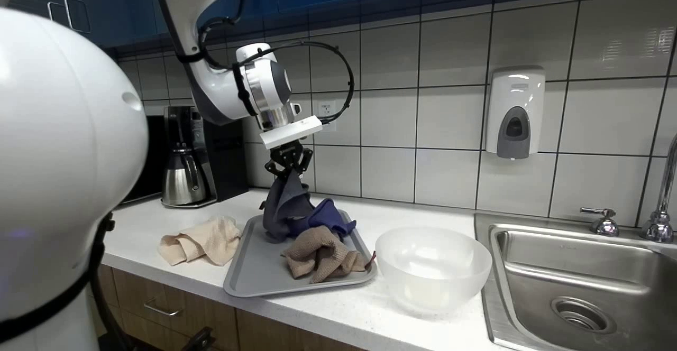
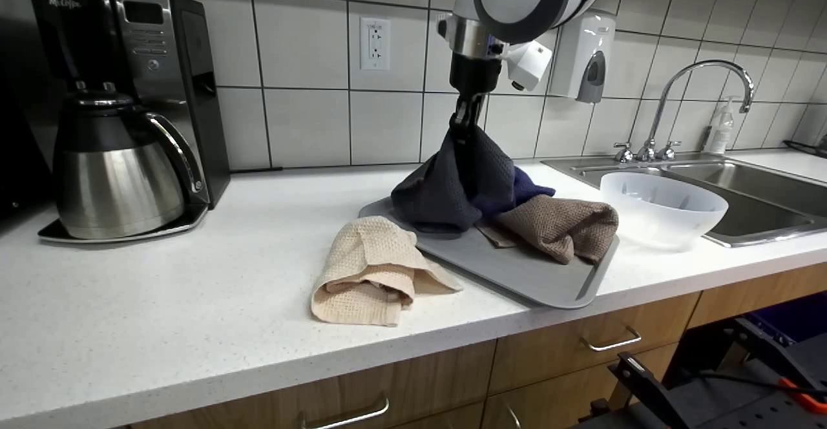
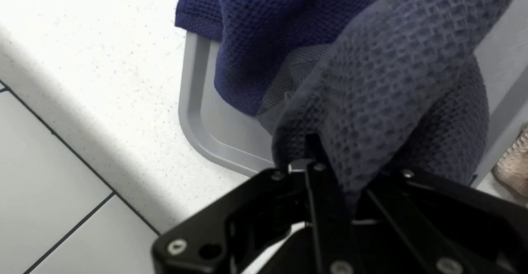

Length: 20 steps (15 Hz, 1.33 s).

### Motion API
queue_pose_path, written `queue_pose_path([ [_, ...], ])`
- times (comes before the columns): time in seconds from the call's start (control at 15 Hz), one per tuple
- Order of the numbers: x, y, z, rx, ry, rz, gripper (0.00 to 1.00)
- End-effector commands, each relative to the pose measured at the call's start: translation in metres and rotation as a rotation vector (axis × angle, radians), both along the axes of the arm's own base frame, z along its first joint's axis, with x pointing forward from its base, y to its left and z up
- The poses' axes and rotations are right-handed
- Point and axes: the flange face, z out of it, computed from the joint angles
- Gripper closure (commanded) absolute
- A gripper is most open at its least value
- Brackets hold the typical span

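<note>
My gripper (image 1: 290, 169) is shut on a dark grey waffle cloth (image 1: 281, 203) and holds it bunched up by its top. The cloth hangs down onto a grey tray (image 1: 256, 269), and in the wrist view the cloth (image 3: 392, 76) hides most of the fingertips. A dark blue cloth (image 3: 284, 26) lies beside it, partly over the tray's rim. A brown cloth (image 1: 322, 253) lies crumpled on the tray, closer to the counter's front edge; it also shows in an exterior view (image 2: 562, 222). A beige cloth (image 2: 368, 274) lies folded on the counter beside the tray.
A translucent white bowl (image 1: 433, 271) stands beside the tray, near the steel sink (image 1: 571, 282). A coffee maker (image 2: 148, 48) with a steel carafe (image 2: 119, 177) stands on the counter. A tiled wall with a soap dispenser (image 1: 515, 110) is behind. Blue cabinets hang above.
</note>
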Motion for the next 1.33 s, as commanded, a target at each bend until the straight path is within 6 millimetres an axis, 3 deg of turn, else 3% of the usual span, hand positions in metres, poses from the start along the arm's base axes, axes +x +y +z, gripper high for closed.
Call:
queue_pose_path([
  [0.0, 0.013, -0.001, -0.010, -0.021, 0.075, 0.010, 0.99],
  [1.0, 0.049, -0.010, -0.083, -0.070, 0.256, -0.028, 0.99],
  [1.07, 0.049, -0.010, -0.082, -0.076, 0.261, -0.030, 0.74],
  [1.27, 0.049, -0.010, -0.076, -0.082, 0.265, -0.034, 0.56],
])
